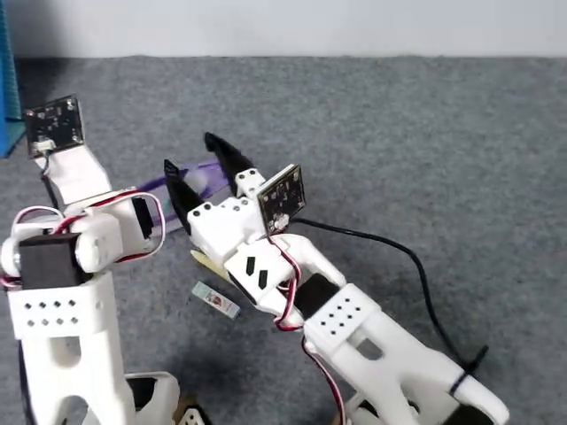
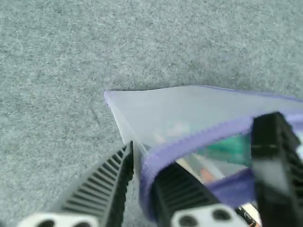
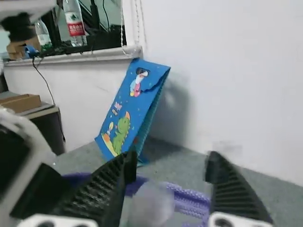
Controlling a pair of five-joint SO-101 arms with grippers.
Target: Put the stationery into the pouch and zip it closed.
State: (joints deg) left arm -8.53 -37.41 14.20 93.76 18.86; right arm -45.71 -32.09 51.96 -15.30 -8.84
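Desk: a grey carpeted desk [image 1: 425,133] carries two white arms side by side, with the pouch between their front ends.
Pouch: a see-through pouch [image 2: 189,109] with a purple zip edge is held up off the desk in front of the left arm. Its mouth is held open and the zip is not yet closed.
Left tool: the left tool [image 2: 142,165] is clamped on the purple rim at one corner of the mouth and lifts that edge.
Right tool: the right tool [image 1: 190,152] hangs over the pouch mouth with its fingers apart and a small whitish item between them.
Already inside: a green item [image 2: 227,149] and something orange beside it show through the pouch wall, so part of the stationery seems to be packed.
Still outside: a pale stick [image 1: 206,262] and a small block [image 1: 217,299] lie on the desk near the right arm, apart from the pouch.
Progress: roughly midway, by my judgement. The two loose pieces still need to go in, and then the zip has to be pulled along the rim.
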